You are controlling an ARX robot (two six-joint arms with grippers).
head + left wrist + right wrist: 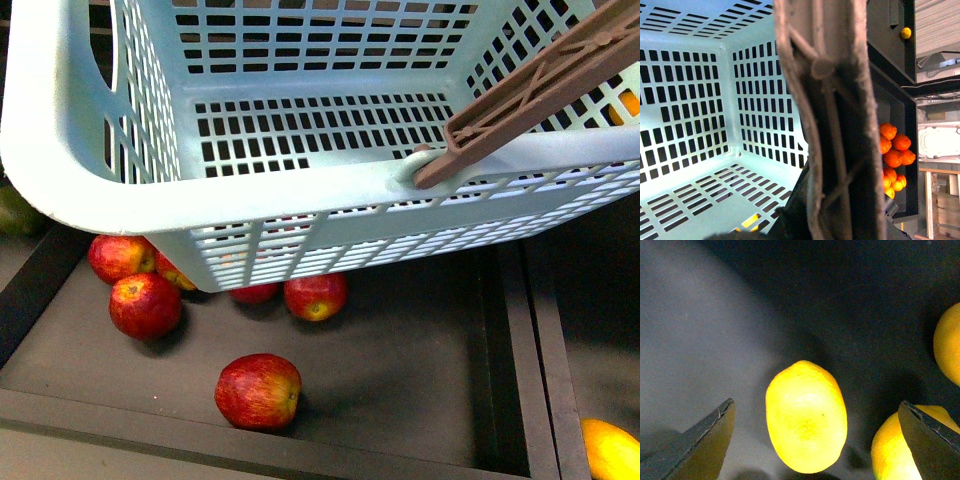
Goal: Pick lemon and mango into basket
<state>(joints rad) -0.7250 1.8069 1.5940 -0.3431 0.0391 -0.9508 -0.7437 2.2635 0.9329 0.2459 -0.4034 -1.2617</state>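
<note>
Basket [90, 190] above tray [420, 380] of apples [258, 391], lemon [806, 417] between spread right hand [816, 404]

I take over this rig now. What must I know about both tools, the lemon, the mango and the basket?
Right tool: open, its fingers on either side of the lemon, not touching it.
Left tool: its fingers on either side of the basket handle, which fills its camera.
Basket: raised, tilted, no fruit seen inside.
Mango: I cannot tell which fruit it is.
Done: nothing.
Left: both fruits into basket.

One basket [90, 195], six apples [258, 391], one lemon [806, 417], two yellow-orange fruits [888, 450]
</note>
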